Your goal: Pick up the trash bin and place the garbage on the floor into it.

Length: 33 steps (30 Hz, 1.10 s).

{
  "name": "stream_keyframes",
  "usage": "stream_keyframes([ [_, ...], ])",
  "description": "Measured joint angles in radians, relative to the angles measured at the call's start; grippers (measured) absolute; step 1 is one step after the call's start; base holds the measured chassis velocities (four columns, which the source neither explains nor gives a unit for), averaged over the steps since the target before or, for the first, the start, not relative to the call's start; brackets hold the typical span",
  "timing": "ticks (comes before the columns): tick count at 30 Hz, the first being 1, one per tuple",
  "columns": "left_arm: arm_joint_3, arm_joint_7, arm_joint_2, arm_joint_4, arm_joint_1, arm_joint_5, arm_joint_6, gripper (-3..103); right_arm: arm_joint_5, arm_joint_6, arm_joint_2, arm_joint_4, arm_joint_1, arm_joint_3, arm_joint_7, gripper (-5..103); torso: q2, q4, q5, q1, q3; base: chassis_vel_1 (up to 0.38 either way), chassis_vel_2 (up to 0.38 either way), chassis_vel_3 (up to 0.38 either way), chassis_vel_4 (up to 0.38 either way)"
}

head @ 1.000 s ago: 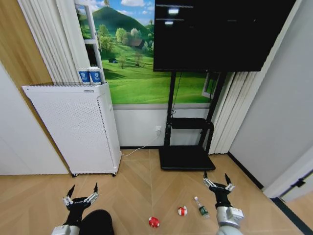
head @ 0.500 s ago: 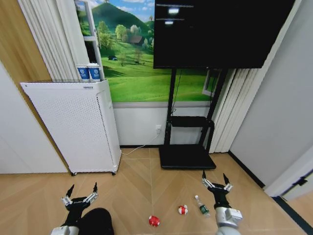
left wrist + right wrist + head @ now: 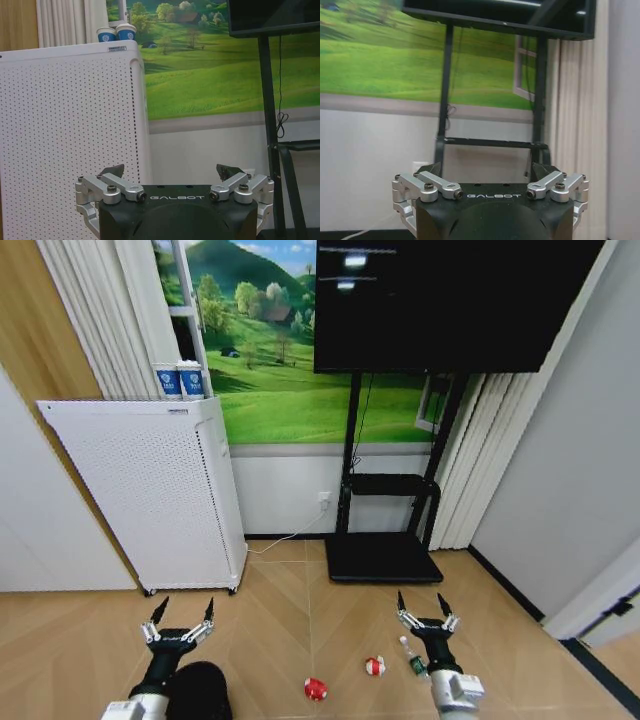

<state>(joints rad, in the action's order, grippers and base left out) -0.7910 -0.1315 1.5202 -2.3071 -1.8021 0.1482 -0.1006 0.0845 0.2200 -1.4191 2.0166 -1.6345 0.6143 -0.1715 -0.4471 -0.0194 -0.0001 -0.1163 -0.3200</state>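
Observation:
The trash bin, a black round basket, stands on the floor at the bottom left, partly behind my left arm. My left gripper is open just above and beyond it, empty, and faces the white cabinet in the left wrist view. The garbage lies near the bottom centre: a red wad, a red-and-white wad and a small bottle. The bottle is partly covered by my right gripper. That gripper is open with nothing in it and, in the right wrist view, faces the TV stand.
A tall white perforated cabinet stands at the left wall with two blue-and-white cups on top. A black TV stand with a large screen stands at the centre back, and a cable runs along the floor beside it. A grey wall closes the right.
The whole head view has shifted slightly. Both open grippers have drawn a little toward the middle and the left one has also risen. The bin and garbage lie as before.

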Motion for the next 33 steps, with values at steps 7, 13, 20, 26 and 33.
stream_keyframes([
  [7, -0.004, 0.000, -0.005, -0.006, 0.000, 0.004, 0.002, 100, -0.015, -0.023, -0.005, 0.003, -0.002, 0.000, -0.049, 100, 0.028, 0.0000, 0.0000, 0.009, 0.019, 0.000, 0.000, 0.000, 0.000],
  [13, -0.001, 0.001, -0.001, -0.006, -0.001, -0.008, 0.005, 100, -0.015, -0.013, -0.007, -0.005, -0.005, 0.000, -0.048, 100, 0.059, 0.0000, 0.0001, 0.020, 0.039, 0.000, 0.000, 0.000, 0.000],
  [20, -0.006, 0.004, 0.000, -0.006, 0.000, -0.007, 0.006, 100, -0.015, -0.010, -0.010, -0.009, -0.003, -0.001, -0.045, 100, 0.083, 0.0000, 0.0000, 0.029, 0.054, 0.000, 0.000, 0.000, 0.000],
  [26, -0.003, 0.007, -0.001, 0.006, 0.005, -0.010, 0.006, 100, -0.003, -0.014, -0.009, -0.008, -0.004, -0.006, -0.037, 100, 0.107, 0.0000, 0.0001, 0.037, 0.070, 0.000, 0.000, 0.000, 0.000],
  [33, -0.001, 0.008, -0.001, 0.023, 0.019, -0.009, 0.010, 100, -0.005, -0.006, -0.003, -0.008, -0.004, -0.003, -0.020, 100, 0.137, 0.0000, 0.0000, 0.047, 0.091, 0.000, 0.000, 0.000, 0.000],
])
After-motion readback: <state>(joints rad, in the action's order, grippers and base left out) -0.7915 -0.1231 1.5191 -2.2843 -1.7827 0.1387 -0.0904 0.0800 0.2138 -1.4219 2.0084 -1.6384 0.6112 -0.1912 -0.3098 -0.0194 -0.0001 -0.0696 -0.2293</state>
